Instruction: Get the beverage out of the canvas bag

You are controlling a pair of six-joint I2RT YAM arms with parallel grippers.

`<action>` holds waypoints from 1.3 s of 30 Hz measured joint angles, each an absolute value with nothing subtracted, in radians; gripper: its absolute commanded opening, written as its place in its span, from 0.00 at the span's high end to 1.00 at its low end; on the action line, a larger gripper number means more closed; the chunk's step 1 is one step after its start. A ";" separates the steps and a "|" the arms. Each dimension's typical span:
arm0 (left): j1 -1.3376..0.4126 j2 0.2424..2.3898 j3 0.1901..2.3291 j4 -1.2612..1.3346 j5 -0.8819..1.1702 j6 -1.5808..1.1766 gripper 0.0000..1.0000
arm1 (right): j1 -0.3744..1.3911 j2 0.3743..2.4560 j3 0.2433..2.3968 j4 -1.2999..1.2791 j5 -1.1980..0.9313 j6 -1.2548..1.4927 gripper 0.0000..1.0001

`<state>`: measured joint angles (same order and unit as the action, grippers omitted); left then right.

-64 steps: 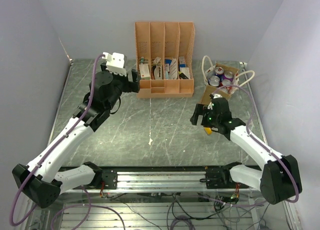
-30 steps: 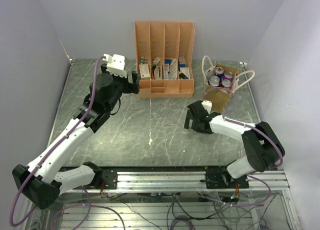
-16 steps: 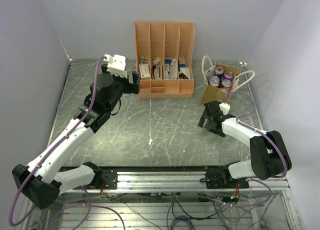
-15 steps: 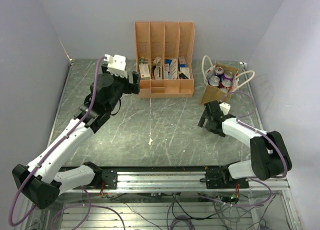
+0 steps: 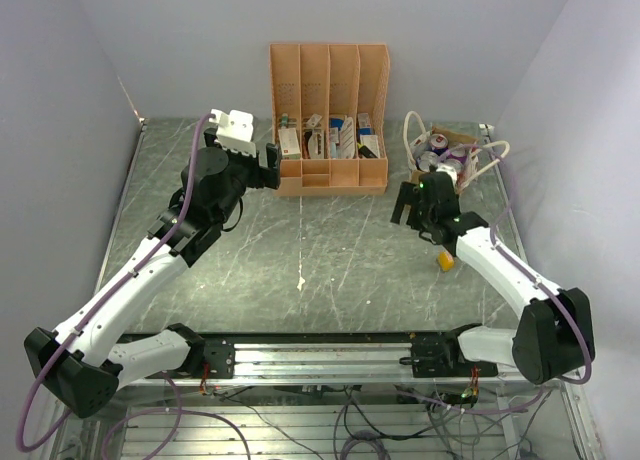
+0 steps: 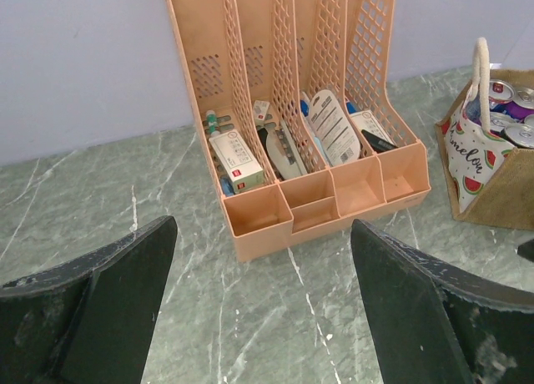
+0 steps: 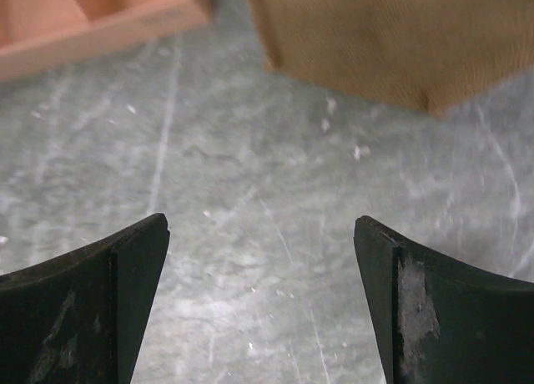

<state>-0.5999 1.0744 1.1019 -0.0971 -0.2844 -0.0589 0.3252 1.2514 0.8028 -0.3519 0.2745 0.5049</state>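
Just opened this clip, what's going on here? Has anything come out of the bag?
Not yet. The job is taking a drink out of the canvas bag, and the cans all sit inside it, none lifted. The right fingers are open and empty, low over the table just in front of the bag's base. The left fingers are open and empty too, facing the orange file organizer rather than the bag.

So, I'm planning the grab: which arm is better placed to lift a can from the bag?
Right. Its open fingers sit just short of the bag, whose tan wall fills the top of its wrist view. The left fingers face the organizer, the bag off to their side.
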 measured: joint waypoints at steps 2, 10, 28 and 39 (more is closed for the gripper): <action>-0.601 1.074 1.102 -0.097 -0.285 -0.059 0.05 | 0.327 1.260 0.854 -0.342 0.258 0.469 0.07; -0.604 1.074 1.098 -0.094 -0.299 -0.045 0.05 | 0.326 1.479 1.203 -0.328 0.379 0.375 0.16; -0.615 1.074 1.089 -0.094 -0.311 -0.031 0.05 | 0.308 1.687 1.299 -0.426 0.526 0.229 0.03; -0.619 1.074 1.089 -0.093 -0.311 -0.029 0.04 | 0.177 1.610 1.299 -0.382 0.322 0.195 0.02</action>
<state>-0.6193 1.0737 1.0889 -0.0933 -0.3107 -0.0288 0.1772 1.6096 1.2995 -0.3817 0.3222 0.1951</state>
